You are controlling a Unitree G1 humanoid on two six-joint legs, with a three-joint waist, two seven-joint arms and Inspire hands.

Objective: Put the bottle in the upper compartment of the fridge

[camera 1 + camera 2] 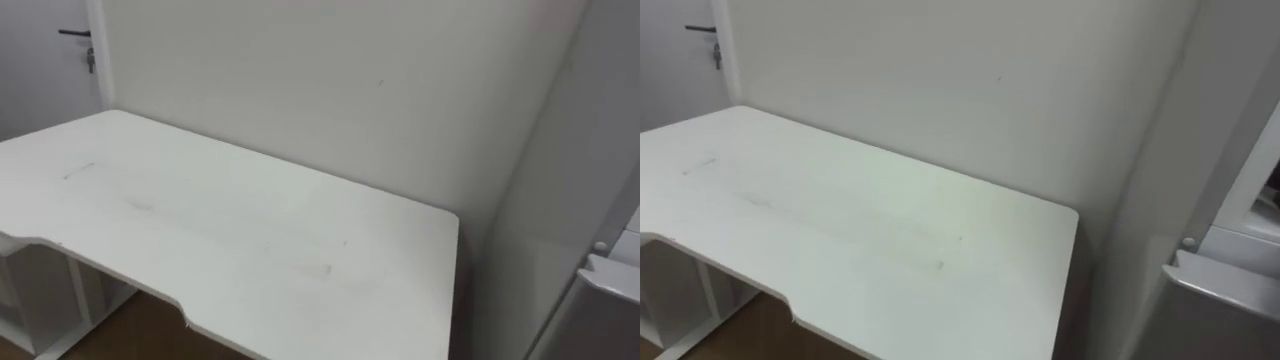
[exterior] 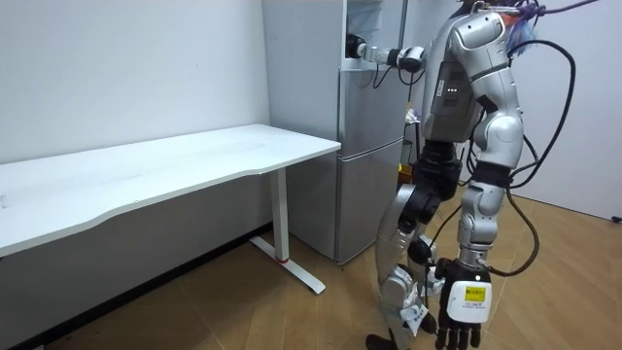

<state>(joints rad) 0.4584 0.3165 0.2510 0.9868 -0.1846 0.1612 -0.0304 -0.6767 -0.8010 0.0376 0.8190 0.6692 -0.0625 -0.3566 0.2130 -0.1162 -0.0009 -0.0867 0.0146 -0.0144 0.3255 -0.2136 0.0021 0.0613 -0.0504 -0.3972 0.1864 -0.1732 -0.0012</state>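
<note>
right arm up at the upper fridge, left hand idle

room view: the robot stands upright on the wooden floor (image 2: 243,311), knees a little bent. it is in front of the grey fridge (image 2: 369,165), which stands just past the end of the white desk (image 1: 250,230), against the wall (image 1: 350,90).

right arm: raised to about shoulder height and stretched forward. the right hand (image 2: 356,47) sits at the edge of the upper fridge compartment (image 2: 377,24), on the room view's left side of it. it is too small here to read its grip, so i cannot tell whether it is apart, together or clamped on something.

left arm: hangs straight down beside the legs. the left hand (image 2: 465,303) is low, with its back turned to the room camera. its fingers are straight and relaxed, pointing at the floor, holding nothing.

bottle: cannot tell where it is. the spot at the right hand is too small to resolve.

eye views: these look down on the desk top, which has faint scuff marks, with its curved front edge at the bottom. the fridge's grey side rises at the right. a dark door handle (image 1: 75,33) sits in the top left corner.
</note>
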